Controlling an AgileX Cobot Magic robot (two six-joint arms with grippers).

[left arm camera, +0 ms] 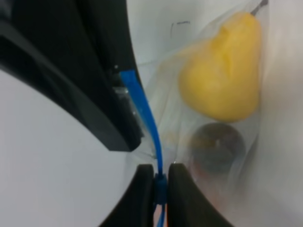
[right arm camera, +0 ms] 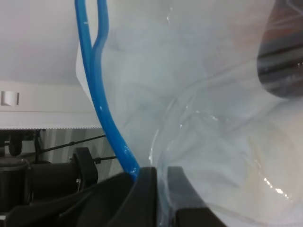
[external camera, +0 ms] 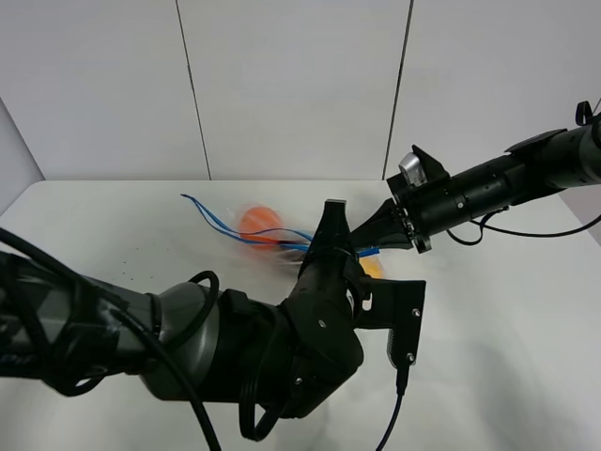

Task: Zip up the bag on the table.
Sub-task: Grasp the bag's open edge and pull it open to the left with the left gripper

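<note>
The clear crinkly bag (external camera: 272, 230) hangs lifted above the white table (external camera: 507, 310) between both grippers. An orange fruit (external camera: 258, 223) shows through it, and the blue zipper strip (external camera: 211, 214) trails to the left, blurred. My left gripper (external camera: 332, 224) is shut on the blue zipper strip (left arm camera: 160, 182), pinched between its fingertips (left arm camera: 142, 194). A yellow pear-shaped fruit (left arm camera: 222, 75) and a dark purple item (left arm camera: 215, 149) lie inside the bag. My right gripper (external camera: 374, 241) is shut on the bag's edge (right arm camera: 161, 189) beside the zipper strip (right arm camera: 102, 109). The two grippers nearly touch.
The left arm's bulky body (external camera: 235, 348) fills the front left of the table and hides the surface under it. The right arm (external camera: 498, 183) reaches in from the right, with cables (external camera: 526, 230) hanging below it. A pale panelled wall (external camera: 291, 85) stands behind.
</note>
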